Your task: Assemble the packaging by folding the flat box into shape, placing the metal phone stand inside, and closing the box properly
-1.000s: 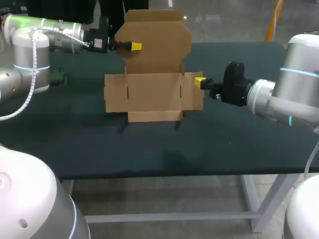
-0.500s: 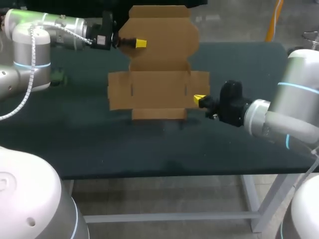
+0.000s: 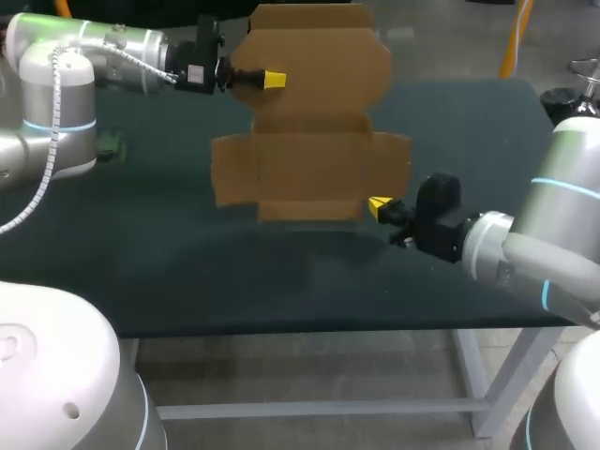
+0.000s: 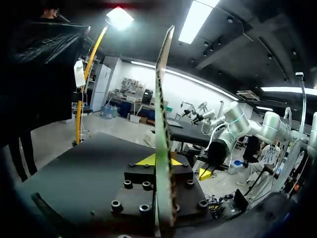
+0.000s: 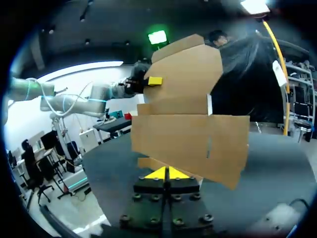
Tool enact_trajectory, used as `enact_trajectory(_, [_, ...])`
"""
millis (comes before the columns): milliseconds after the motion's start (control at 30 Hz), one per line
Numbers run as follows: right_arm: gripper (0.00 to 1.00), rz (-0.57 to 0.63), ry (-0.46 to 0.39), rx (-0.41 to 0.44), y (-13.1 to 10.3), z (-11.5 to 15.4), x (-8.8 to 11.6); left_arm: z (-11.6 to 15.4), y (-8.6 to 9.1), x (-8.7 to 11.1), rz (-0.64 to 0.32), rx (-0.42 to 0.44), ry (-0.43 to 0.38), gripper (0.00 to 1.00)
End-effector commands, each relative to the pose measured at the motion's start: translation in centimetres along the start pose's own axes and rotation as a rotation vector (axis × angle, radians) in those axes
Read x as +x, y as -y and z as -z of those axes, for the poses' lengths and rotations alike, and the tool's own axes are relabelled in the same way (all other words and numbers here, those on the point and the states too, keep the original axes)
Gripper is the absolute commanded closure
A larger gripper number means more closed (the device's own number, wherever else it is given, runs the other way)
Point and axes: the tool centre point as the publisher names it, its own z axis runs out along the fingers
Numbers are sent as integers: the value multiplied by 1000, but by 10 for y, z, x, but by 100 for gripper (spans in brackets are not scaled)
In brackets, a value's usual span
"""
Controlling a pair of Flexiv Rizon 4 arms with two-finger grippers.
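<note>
Head view: flat box [image 3: 309,141] hung upright over the desk [image 3: 187,272], off its surface. Left fingers [image 3: 274,80] clamped its upper flap; left wrist view showed the cardboard edge-on between the yellow tips. Right fingers [image 3: 380,203] were pressed together, empty, just beside the box's lower right corner.

Box [image 3: 309,122]: plain brown cardboard on every visible face. In the left wrist view its cut edge shows a paler, speckled stripe.
Worktop [image 3: 187,272]: uniform dark green-black.
Frame [image 3: 478,375] under the worktop: light grey.
Left gripper [image 3: 272,80] and right gripper [image 3: 378,204]: bright yellow tips on black bodies.
Left arm [image 3: 84,56] and right arm [image 3: 553,234]: silver-grey shells, each with a thin light-blue ring.
Small item [image 3: 111,143] near the worktop's left edge: green.
</note>
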Motion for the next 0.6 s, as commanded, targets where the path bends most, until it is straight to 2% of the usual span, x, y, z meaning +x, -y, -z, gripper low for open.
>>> enact_trajectory(33, [100, 7, 53, -51, 6, 8, 6, 2, 0, 17, 6, 8, 62, 100])
enact_trajectory(200, [100, 16, 57, -47, 14, 11, 9, -4, -9, 20, 32, -4, 54, 100])
enact_trajectory(600, [100, 22, 53, -26, 27, 2, 13, -12, -24, 7, 74, -17, 2, 100])
